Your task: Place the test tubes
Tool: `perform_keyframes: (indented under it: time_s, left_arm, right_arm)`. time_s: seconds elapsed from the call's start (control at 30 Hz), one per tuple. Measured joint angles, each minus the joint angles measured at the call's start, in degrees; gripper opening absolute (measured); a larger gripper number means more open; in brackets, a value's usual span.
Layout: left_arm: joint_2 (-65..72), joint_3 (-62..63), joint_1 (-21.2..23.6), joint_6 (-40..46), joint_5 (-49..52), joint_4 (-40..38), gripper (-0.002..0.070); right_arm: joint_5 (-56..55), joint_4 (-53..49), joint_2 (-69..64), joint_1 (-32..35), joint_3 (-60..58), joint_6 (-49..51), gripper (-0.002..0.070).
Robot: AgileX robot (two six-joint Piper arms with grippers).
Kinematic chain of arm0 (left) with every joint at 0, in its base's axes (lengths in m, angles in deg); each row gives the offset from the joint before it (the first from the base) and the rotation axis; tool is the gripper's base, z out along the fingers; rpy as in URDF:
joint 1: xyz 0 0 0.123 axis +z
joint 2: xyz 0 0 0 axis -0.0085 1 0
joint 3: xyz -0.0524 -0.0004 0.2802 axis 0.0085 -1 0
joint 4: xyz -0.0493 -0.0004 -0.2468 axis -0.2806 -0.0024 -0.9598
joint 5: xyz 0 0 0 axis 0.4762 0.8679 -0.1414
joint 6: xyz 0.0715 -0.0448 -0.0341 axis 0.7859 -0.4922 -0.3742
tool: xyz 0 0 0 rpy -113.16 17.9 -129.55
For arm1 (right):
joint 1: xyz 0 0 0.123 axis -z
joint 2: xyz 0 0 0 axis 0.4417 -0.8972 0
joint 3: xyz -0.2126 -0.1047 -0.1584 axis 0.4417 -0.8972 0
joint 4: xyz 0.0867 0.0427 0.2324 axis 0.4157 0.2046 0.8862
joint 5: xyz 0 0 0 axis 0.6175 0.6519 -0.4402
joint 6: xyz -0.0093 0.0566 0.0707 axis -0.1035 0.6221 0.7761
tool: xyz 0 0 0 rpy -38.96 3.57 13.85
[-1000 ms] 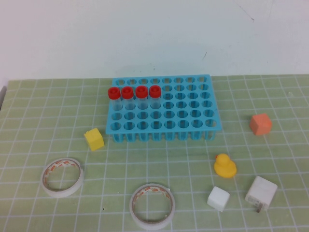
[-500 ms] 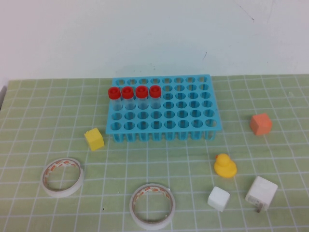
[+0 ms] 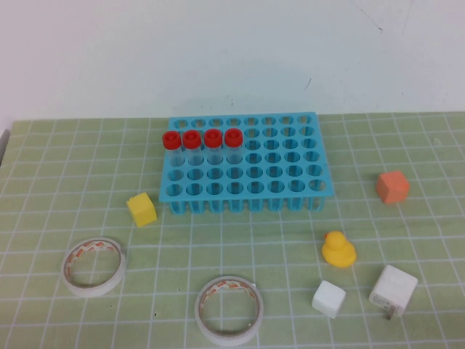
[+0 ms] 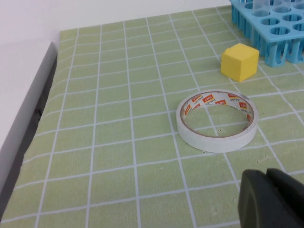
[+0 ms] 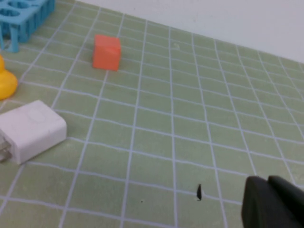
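Observation:
A blue tube rack (image 3: 247, 195) stands at the middle back of the green grid mat. Several clear test tubes with red caps (image 3: 213, 137) stand upright side by side in a row of holes at its left end. Neither arm shows in the high view. In the left wrist view my left gripper (image 4: 267, 190) hangs shut and empty over the mat, short of a tape roll (image 4: 218, 137), with the rack's corner (image 4: 285, 28) farther off. My right gripper (image 5: 268, 194) is likewise shut and empty, over bare mat well away from the rack (image 5: 23, 16).
A yellow cube (image 3: 142, 209) sits left of the rack. Two tape rolls (image 3: 91, 289) (image 3: 227, 336) lie near the front. An orange cube (image 3: 392, 187), a yellow duck (image 3: 338, 249), a white cube (image 3: 328, 298) and a white charger (image 3: 393, 291) are on the right.

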Motion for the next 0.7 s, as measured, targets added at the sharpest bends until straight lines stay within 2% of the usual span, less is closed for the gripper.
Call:
perform_keyframes:
  time_s: [0.33,0.7]
  left_arm:
    - [0.0,0.0,0.0,0.0,0.0,0.0,-0.0001]
    - [0.0,0.0,0.0,0.0,0.04,0.0,-0.0001]
  right_arm:
    - [0.87,4.8,0.0,4.92,0.21,-4.06,-0.0001]
    - [1.22,5.86,0.0,5.23,0.18,2.1,-0.0001]
